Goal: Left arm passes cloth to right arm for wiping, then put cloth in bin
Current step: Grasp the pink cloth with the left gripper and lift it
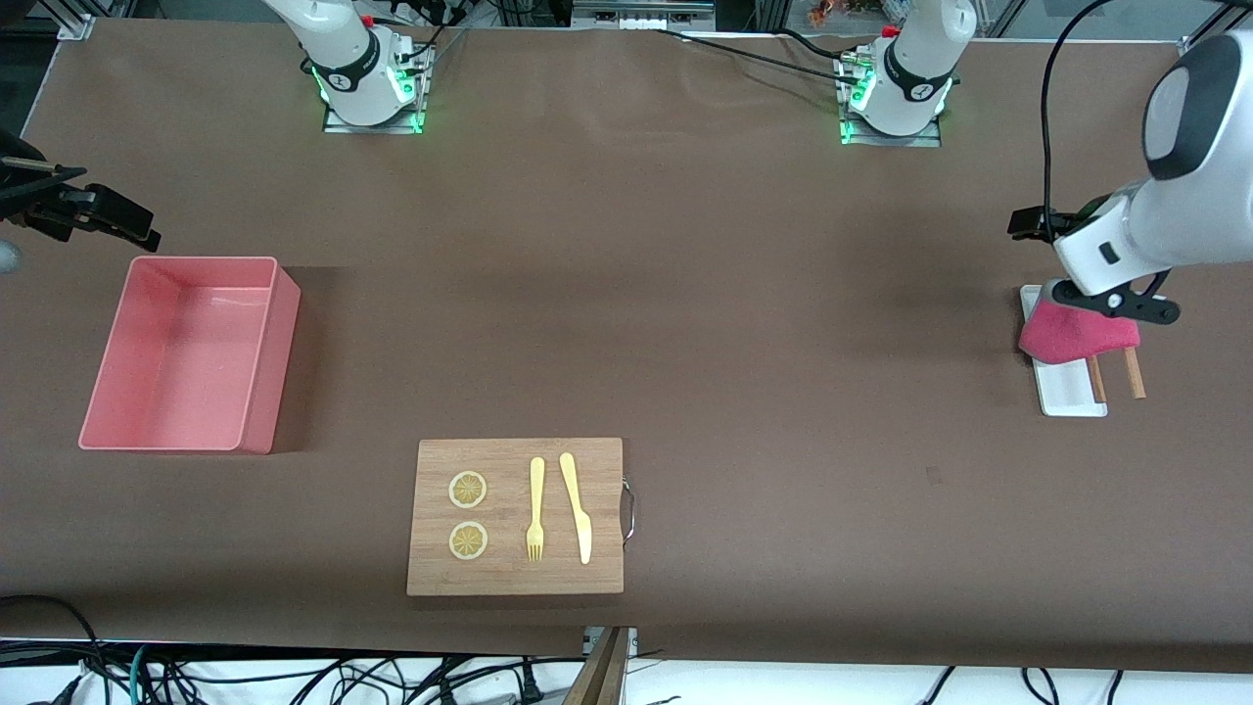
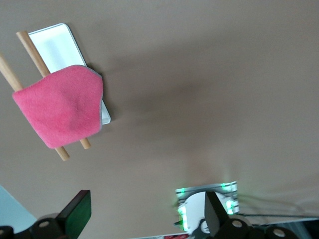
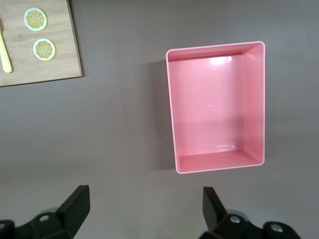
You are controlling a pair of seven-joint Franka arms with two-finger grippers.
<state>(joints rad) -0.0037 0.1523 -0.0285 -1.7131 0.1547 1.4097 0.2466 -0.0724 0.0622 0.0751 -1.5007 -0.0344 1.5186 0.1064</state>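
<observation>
Front view: the cloth (image 1: 1072, 333) lies at the left arm's end of the table, mid-height in the frame, draped over a white tray (image 1: 1067, 392) and two wooden sticks (image 1: 1134, 372), which lift it off the table for an easy pinch. The left gripper (image 1: 1126, 304) hangs over it. The right gripper (image 1: 108, 217) waits at the frame's edge, above the table beside the bin (image 1: 279, 362), probably parked clear until the handover. A board (image 1: 514, 578) sits low in the frame's middle.

Left wrist view: the left gripper (image 2: 146, 204) is spread wide and empty. The cloth (image 2: 62, 107) is well apart from it, not yet grasped.

Right wrist view: the right gripper (image 3: 143, 199) is also wide and empty. The bin (image 3: 170, 109) stands open, with nothing inside.
</observation>
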